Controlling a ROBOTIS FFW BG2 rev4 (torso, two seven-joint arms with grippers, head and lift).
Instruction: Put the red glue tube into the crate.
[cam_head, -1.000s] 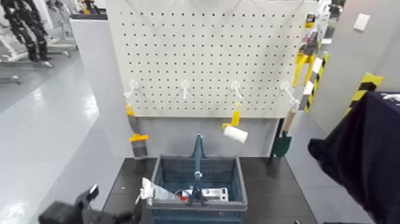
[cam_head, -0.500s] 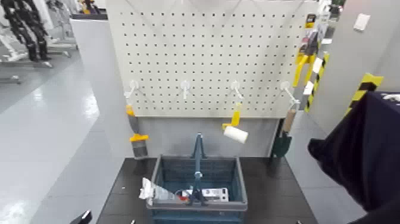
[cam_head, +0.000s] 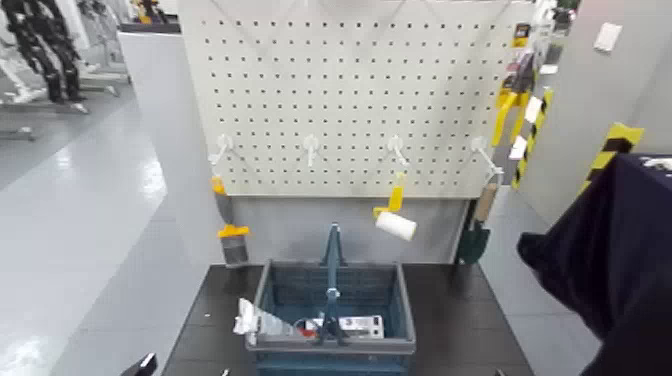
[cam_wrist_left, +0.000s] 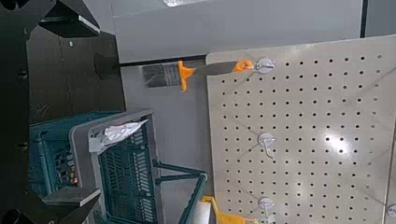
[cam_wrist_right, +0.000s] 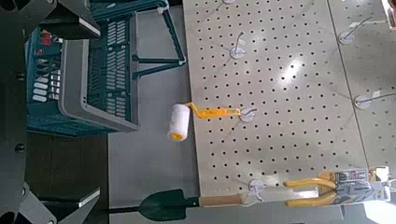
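Note:
The crate (cam_head: 266, 291) stands on the dark table below the pegboard, with its upright handle (cam_head: 331, 262) in the middle. The red glue tube (cam_head: 349, 324) lies along the crate's near side, and its crumpled white end (cam_head: 246, 319) sticks out over the left rim. In the left wrist view my left gripper (cam_wrist_left: 61, 112) is open and holds nothing; it is back from the crate (cam_wrist_left: 110, 177), and the tube's white end (cam_wrist_left: 119, 133) shows at the rim. My right gripper (cam_wrist_right: 51, 105) is open and empty too, facing the crate (cam_wrist_right: 98, 75) from a distance.
On the pegboard (cam_head: 350, 90) hang an orange-handled brush (cam_head: 231, 236), a white paint roller (cam_head: 396, 224) with a yellow handle, and a green trowel (cam_head: 474, 240). A large dark shape (cam_head: 600, 260) fills the right side. A dark corner of my left arm (cam_head: 146, 363) shows at the bottom edge.
My left arm has pulled back and down from the crate's left rim, almost out of the head view. The tube stays in the crate where it was.

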